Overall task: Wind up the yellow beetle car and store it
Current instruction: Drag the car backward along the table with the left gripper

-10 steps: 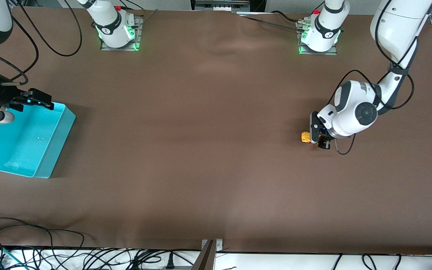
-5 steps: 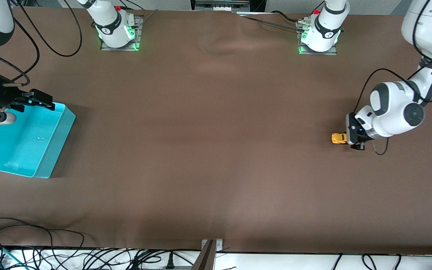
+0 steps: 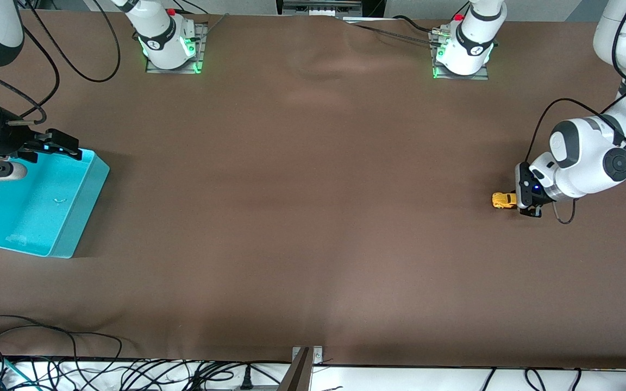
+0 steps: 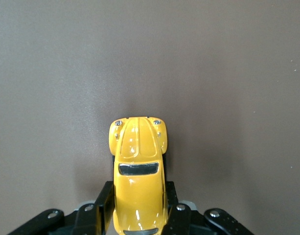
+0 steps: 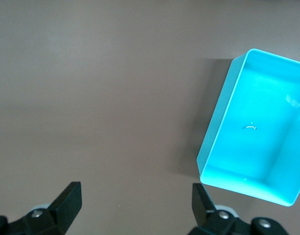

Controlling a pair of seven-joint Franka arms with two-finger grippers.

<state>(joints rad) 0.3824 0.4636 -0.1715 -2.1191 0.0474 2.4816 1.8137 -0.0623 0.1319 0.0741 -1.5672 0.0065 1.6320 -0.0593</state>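
Your left gripper (image 3: pixel 525 203) is clamped on the yellow beetle car (image 3: pixel 503 200) at the left arm's end of the table — wheels down, likely for winding. Your right gripper (image 3: pixel 41 146) waits, fingers apart, over the turquoise bin's (image 3: pixel 82 203) edge — well apart.

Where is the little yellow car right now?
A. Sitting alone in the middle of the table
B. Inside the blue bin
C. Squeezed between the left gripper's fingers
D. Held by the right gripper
C: the left wrist view shows the yellow beetle car clamped between the fingers of the left gripper, low at the left arm's end of the table, while the turquoise bin holds no car.
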